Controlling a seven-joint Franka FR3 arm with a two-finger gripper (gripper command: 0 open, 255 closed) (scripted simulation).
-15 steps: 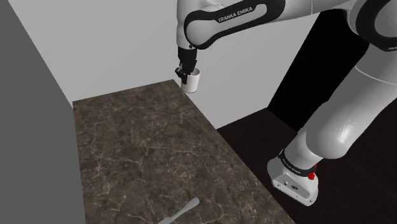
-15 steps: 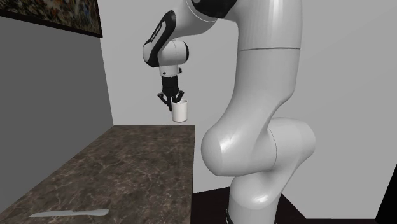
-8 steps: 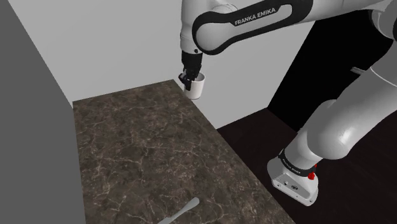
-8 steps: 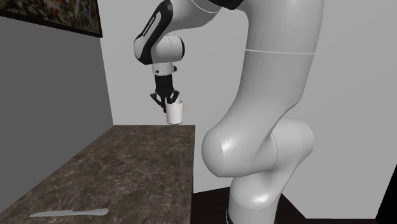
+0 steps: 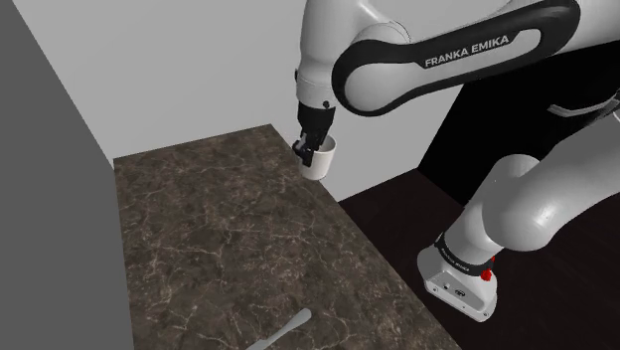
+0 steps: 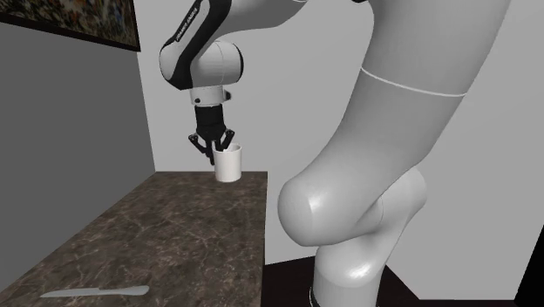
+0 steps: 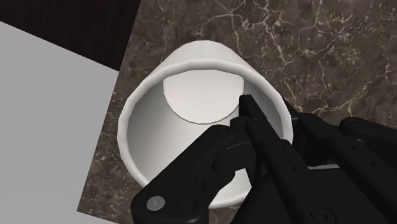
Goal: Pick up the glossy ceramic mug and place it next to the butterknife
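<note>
Above the dark counter point(image 5: 229, 239), the gripper point(image 5: 310, 149) clamps the white mug point(image 5: 322, 162) by its wall, one finger inside, holding it airborne for carriage toward the butterknife point(image 5: 283, 331).

The mug point(image 5: 320, 159) point(image 6: 228, 164) point(image 7: 197, 95) is plain white and glossy, a straight-sided cup with no handle in sight and nothing inside it. It hangs mouth up and slightly tilted in the air above the far end of the dark marbled bench point(image 5: 219, 229) point(image 6: 174, 227), near that end's corner. The black fingers point(image 7: 251, 114) clasp its rim, one inside the wall and one outside. The butterknife point(image 5: 283, 331) point(image 6: 96, 292) is pale grey and lies flat at the bench's near end, well apart from the mug.
</note>
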